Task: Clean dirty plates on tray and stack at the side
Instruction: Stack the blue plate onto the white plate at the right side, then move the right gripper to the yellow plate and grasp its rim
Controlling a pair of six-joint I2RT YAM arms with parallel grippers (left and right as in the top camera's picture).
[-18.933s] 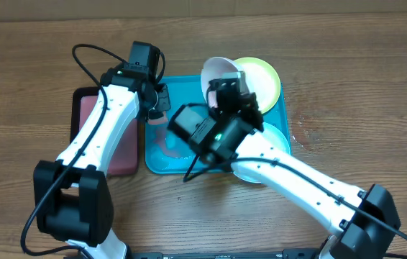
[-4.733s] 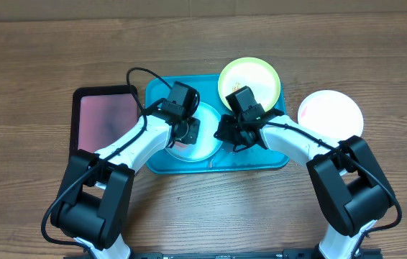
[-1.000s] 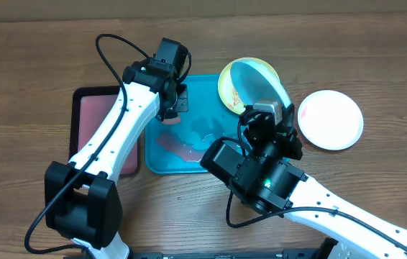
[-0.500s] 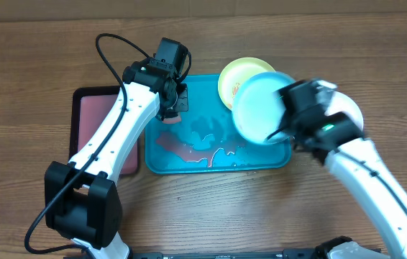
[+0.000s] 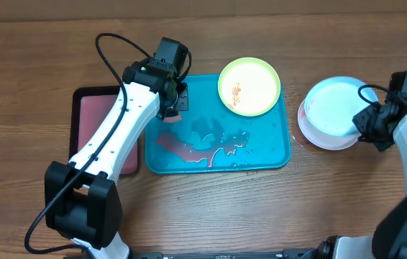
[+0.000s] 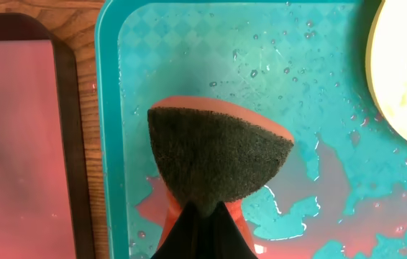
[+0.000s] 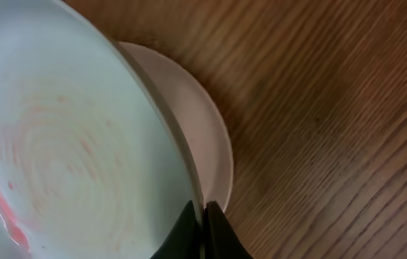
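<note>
My right gripper (image 5: 367, 122) (image 7: 203, 210) is shut on the rim of the pale mint-blue plate (image 5: 333, 105) (image 7: 67, 137), which has faint red streaks. That plate is over the white plate (image 5: 323, 137) (image 7: 207, 129) on the wood, right of the turquoise tray (image 5: 189, 164) (image 6: 108, 108). The yellow-green plate (image 5: 249, 86) (image 6: 405, 79), with red smears, lies in the tray's far right corner. My left gripper (image 5: 174, 109) (image 6: 203, 210) is shut on an orange sponge (image 6: 218, 158), its dark scouring face over the tray's far left part.
Water drops and red puddles (image 5: 189, 150) (image 6: 376, 216) cover the tray floor. A black-rimmed tray with a pinkish inside (image 5: 95, 129) (image 6: 13, 144) lies close against the turquoise tray's left side. Bare wooden table (image 5: 333, 194) surrounds both.
My right arm has swung right with the pale blue plate, from above the tray's right end to over the white plate. The left arm and sponge have stayed put.
</note>
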